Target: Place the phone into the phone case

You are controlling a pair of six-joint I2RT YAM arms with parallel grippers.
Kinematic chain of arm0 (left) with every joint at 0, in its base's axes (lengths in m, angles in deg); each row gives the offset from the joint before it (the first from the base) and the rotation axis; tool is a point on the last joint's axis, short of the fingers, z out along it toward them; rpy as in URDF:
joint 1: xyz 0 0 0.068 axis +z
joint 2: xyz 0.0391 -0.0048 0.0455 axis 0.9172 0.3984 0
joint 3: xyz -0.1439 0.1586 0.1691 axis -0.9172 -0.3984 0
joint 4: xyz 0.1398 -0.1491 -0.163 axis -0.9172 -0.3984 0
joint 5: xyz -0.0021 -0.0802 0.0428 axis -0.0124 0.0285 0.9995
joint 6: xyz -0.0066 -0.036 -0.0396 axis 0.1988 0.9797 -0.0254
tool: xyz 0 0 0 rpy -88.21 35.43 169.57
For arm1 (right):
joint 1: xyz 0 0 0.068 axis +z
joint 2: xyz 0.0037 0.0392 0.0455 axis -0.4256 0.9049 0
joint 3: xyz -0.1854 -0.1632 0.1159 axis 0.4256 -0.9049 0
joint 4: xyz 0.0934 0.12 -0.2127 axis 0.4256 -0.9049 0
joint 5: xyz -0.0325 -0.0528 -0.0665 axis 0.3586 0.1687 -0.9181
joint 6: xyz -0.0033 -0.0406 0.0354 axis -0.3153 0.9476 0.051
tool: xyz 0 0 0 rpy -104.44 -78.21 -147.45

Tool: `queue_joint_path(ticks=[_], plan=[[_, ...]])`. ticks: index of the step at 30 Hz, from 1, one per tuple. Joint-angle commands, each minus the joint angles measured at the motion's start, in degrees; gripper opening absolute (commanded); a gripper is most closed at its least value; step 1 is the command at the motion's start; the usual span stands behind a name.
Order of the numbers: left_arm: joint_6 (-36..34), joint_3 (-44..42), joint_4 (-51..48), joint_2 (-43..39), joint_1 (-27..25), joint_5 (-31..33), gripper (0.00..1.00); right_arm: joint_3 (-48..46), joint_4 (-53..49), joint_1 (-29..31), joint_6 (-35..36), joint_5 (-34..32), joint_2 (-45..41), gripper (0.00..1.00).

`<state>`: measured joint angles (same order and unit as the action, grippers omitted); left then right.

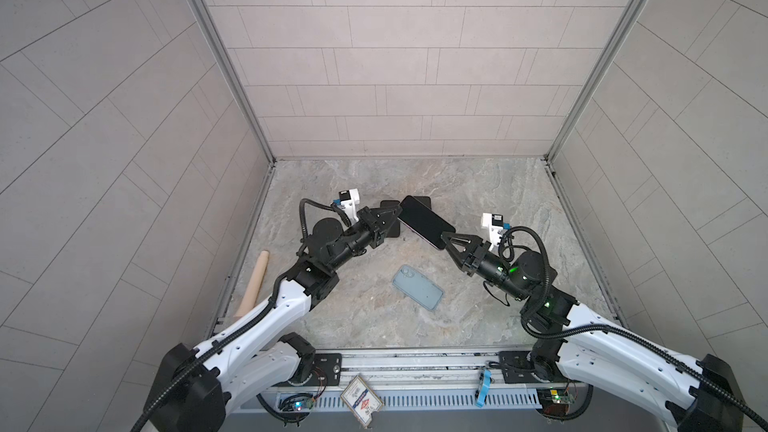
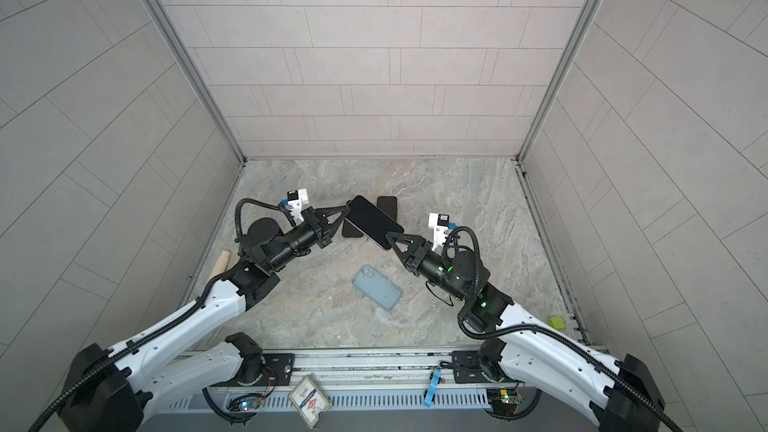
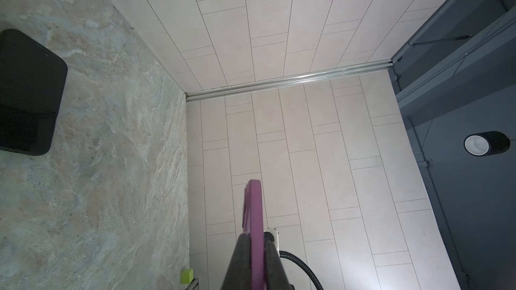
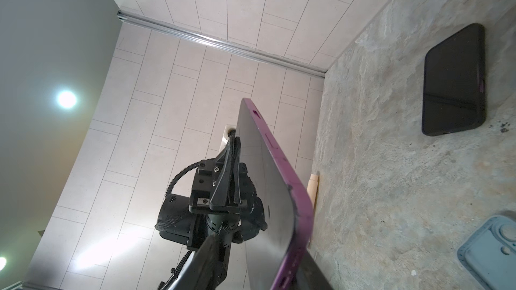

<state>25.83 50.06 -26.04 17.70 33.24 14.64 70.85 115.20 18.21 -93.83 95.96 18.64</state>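
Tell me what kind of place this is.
Probably a lab robot booth: tile-look panel walls in aluminium framing, a stone-look tabletop, left arm and right arm bolted to a front rail.

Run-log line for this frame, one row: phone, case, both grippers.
phone: lifted off table | left gripper: shut on one end | right gripper: open, straddling opposite end | blue-grey case: flat on table, empty

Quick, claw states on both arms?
Left claw: shut on the phone, at one end.
Right claw: open, straddling the phone's other end, not yet clamped.
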Motion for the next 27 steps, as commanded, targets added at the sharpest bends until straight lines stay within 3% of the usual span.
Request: queue_joint_path(ticks=[1, 5, 10, 15, 17, 19, 21, 24, 27], plan=[[1.95, -0.18, 3.86, -1.46, 0.11, -0.82, 0.00, 1.53, 4.96, -0.73, -2.36, 0.89, -0.72, 0.39], [2.34, -0.59, 3.85, -1.52, 0.13, -1.10, 0.00, 1.09, 5.62, -1.03, -3.17, 0.77, -1.08, 0.30], [2.85, -0.52, 4.00, -0.55, 0.02, -3.22, 0.00, 1.18, 5.26, -1.12, -3.34, 0.64, -1.47, 0.01], [2.31, -0.23, 2.69, 0.11, 0.05, -4.95, 0.01, 0.89, 3.52, -1.21, -2.68, 0.11, -2.55, 0.00], [0.02, 0.69, -1.50, -0.06, 0.04, -5.37, 0.23, 1.17, 1.25, -1.34, -1.50, -0.18, -3.83, 0.00], [-7.19, 4.13, -13.84, -0.77, 0.05, -4.92, 0.50, 3.22, -6.07, -1.77, 1.77, -0.48, -6.55, 0.00], [-19.45, 10.51, -32.82, -0.73, -0.03, -2.21, 0.63, 7.23, -19.08, -2.30, 7.56, -1.91, -9.95, 0.00], [-35.08, 18.58, -55.28, 2.13, -0.56, 6.85, 0.66, 15.68, -40.72, -2.42, 17.40, -7.10, -13.37, 0.00], [-41.62, 18.52, -60.74, 6.34, -0.86, 10.31, 0.56, 20.10, -54.35, -2.53, 23.18, -11.84, -14.44, 0.00]])
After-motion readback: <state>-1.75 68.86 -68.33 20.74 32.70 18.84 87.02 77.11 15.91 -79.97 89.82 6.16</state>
